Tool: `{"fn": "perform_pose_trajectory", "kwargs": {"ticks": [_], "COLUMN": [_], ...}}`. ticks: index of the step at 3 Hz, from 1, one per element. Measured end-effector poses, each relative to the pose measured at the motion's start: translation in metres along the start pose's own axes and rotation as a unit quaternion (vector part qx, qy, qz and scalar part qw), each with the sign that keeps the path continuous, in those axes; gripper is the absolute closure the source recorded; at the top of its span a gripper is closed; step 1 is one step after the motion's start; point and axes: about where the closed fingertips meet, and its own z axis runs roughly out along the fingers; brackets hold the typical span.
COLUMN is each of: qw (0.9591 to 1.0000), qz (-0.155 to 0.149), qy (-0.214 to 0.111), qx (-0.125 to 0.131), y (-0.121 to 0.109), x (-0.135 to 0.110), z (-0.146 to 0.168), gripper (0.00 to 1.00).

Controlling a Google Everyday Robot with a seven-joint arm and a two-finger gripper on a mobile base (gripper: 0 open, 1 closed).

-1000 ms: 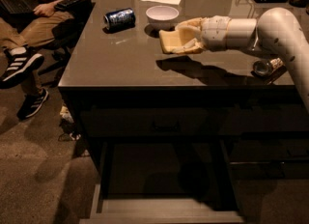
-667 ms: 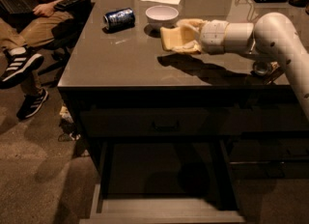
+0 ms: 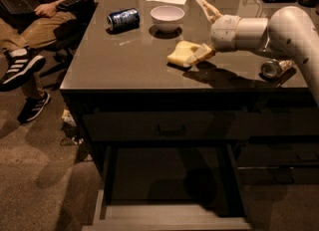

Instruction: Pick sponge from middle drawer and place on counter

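Since the earlier frame, gripper point(image 3: 200, 30) had opened wide, holding nothing; sponge point(image 3: 179, 54) lay on counter point(image 3: 124, 60), upper centre (lower finger touching it). Middle drawer point(image 3: 169, 220) stood open below.

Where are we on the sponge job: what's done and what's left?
Done: the sponge is out of the open middle drawer and lies on the counter. In hand: the gripper hangs beside it, fingers spread open, the lower one at the sponge's edge. Left: probably only drawing the arm clear.
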Motion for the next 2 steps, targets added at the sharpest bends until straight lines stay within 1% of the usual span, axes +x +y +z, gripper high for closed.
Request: {"fn": "perform_pose_trajectory", "kwargs": {"ticks": [1, 2], "qw": [0.9999, 0.9981], "qz": [-0.004, -0.015], "qy": [0.01, 0.034], "qx": [0.012, 0.048], "y": [-0.001, -0.012], "x": [0.004, 0.009], "z": [-0.01, -0.045], "gripper": [0.0, 0.0]}}
